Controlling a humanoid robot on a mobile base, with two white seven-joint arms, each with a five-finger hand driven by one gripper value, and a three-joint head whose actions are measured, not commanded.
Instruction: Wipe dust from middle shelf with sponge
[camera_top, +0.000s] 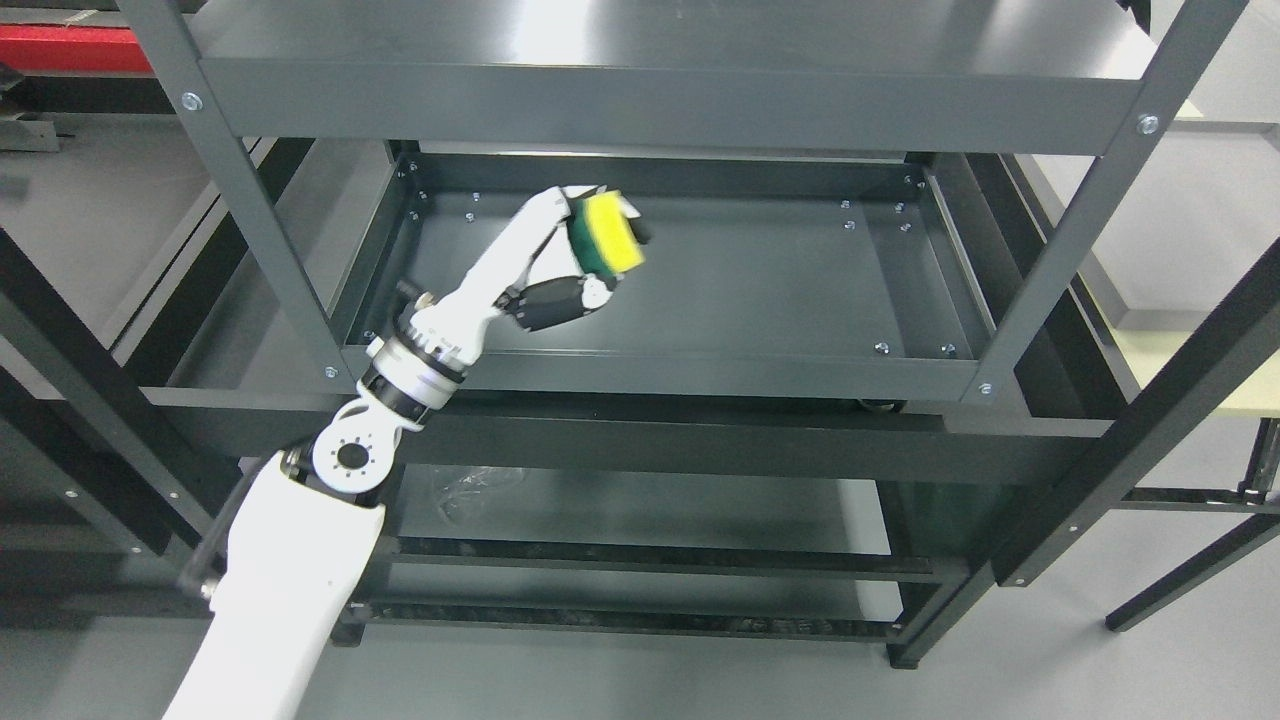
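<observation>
My left hand (560, 262) reaches up from the lower left of the frame into the dark metal rack, fingers closed around the yellow-and-green sponge (606, 236). The sponge sits just left of centre in the upper half of the frame, over the left part of the middle shelf (760, 290), yellow face turned outward.
</observation>
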